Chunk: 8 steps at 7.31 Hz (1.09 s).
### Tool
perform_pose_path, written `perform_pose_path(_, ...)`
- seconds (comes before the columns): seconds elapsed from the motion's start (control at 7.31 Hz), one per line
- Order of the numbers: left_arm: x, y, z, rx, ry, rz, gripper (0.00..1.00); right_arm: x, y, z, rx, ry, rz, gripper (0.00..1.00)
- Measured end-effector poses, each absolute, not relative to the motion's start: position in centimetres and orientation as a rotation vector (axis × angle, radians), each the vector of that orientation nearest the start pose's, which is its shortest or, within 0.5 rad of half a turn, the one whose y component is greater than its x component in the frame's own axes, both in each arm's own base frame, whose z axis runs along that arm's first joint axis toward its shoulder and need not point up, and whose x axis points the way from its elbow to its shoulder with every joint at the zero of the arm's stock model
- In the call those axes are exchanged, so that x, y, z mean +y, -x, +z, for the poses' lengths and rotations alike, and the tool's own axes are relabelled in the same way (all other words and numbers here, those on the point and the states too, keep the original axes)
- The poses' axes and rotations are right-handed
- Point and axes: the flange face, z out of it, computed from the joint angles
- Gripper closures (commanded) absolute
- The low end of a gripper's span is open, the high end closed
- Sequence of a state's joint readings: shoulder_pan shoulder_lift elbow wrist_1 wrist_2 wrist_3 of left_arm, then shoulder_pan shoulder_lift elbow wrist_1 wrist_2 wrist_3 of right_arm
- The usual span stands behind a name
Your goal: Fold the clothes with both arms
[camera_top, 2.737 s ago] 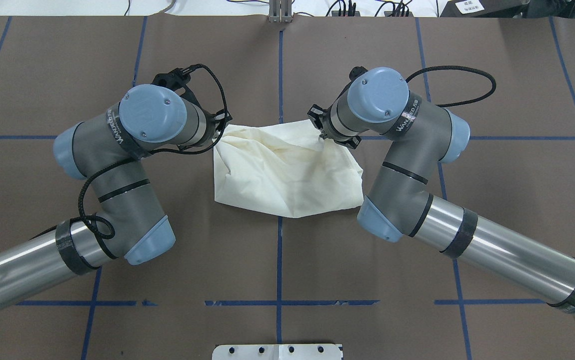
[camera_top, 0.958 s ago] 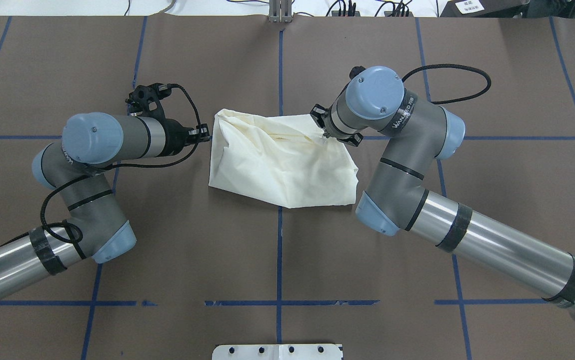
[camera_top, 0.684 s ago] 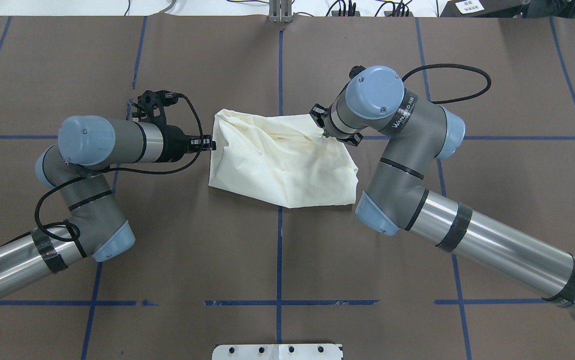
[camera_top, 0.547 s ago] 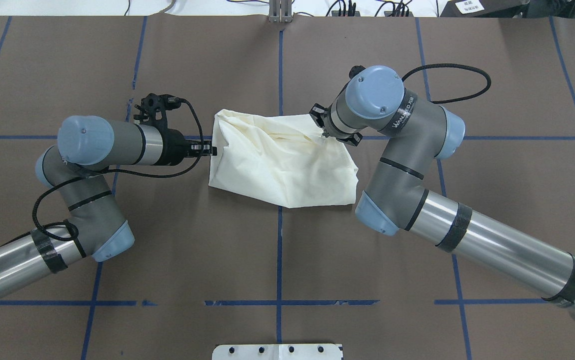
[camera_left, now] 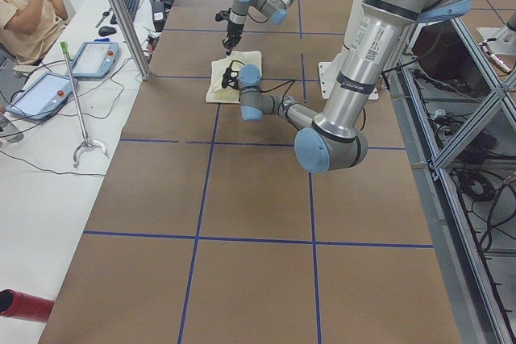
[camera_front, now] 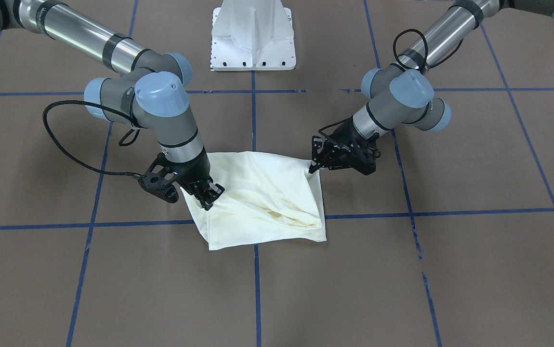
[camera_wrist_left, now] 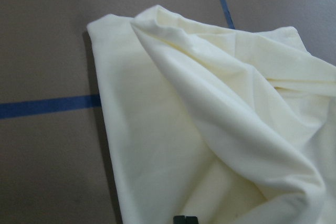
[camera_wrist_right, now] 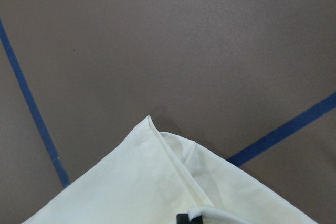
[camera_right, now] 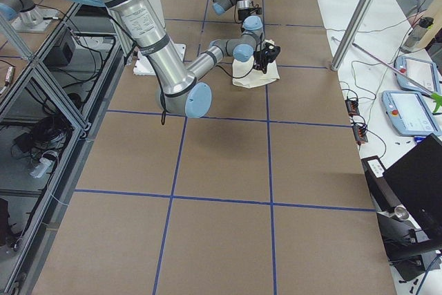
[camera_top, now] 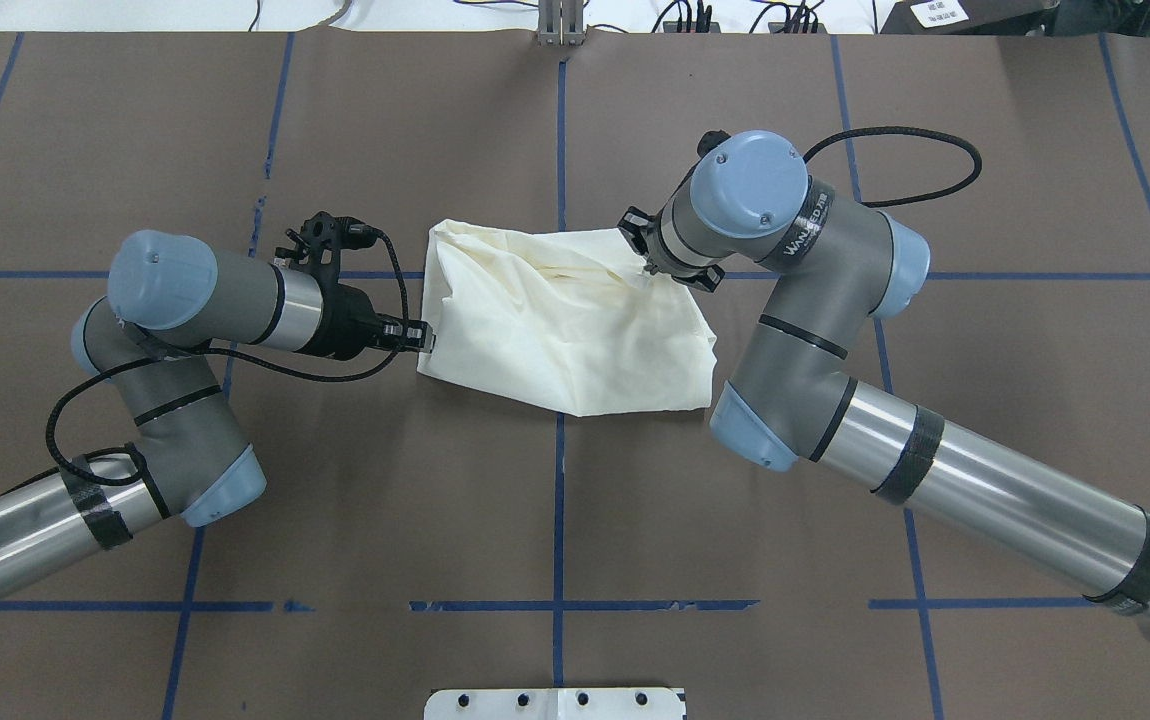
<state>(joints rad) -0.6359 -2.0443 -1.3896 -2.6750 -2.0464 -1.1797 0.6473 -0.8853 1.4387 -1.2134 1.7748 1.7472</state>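
Right gripper [camera_top: 649,271]: fingers pressed together on a pinch of the shirt [camera_top: 565,325], at the shirt's upper right edge in the overhead view. The cloth puckers toward the grip. The right wrist view shows a folded hem corner just above the fingertip.

Left gripper [camera_top: 424,338]: its tip touches the shirt's left edge, low on that edge. It is shut; whether it is pinching cloth, I cannot tell from any view.

Shirt: a loosely folded, rumpled heap at the centre of the table [camera_top: 555,540], across the middle tape line [camera_top: 558,490]. Only plain cream cloth faces up.

Writing: a dark band [camera_top: 808,232] on the right arm [camera_top: 800,335] bears white lettering that begins "WAN"; the rest is too small to read. The left arm [camera_top: 200,300] shows no band I can read.

Change: half a second ago the left gripper met the same edge higher in the frame, level with the blue cross line, and it now sits lower. 2.7 s ago the left arm stood over the shirt's upper left corner. The right gripper and the shirt's outline match the views of the last second.
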Motion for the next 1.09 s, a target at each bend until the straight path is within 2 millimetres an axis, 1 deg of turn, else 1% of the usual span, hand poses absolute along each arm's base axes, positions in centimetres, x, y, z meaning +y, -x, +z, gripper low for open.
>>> perform_pose_path(0.14,-46.5,-48.9,34.6,1.394,-0.312,0.151,1.00,-53.7,52.3,26.8,-0.944,-0.027,0.670,1.00)
perform_pose_path(0.41,-44.7,-47.8,36.7,1.431,-0.267,0.200,1.00,-53.8,52.2,27.0,-0.939,-0.029,0.672,1.00)
perform_pose_path(0.55,-44.0,-47.3,37.1,1.451,-0.243,0.206,1.00,-53.9,52.2,27.1,-0.938,-0.029,0.673,1.00)
perform_pose_path(0.82,-43.1,-47.0,36.5,1.479,-0.203,0.200,1.00,-54.0,52.2,27.2,-0.936,-0.030,0.672,1.00)
perform_pose_path(0.96,-42.8,-46.7,35.3,1.496,-0.202,0.194,1.00,-54.2,52.0,27.2,-0.937,-0.032,0.675,0.60)
perform_pose_path(1.09,-42.8,-46.2,33.6,1.519,-0.199,0.173,1.00,-54.5,51.6,27.2,-0.937,-0.037,0.674,0.46)
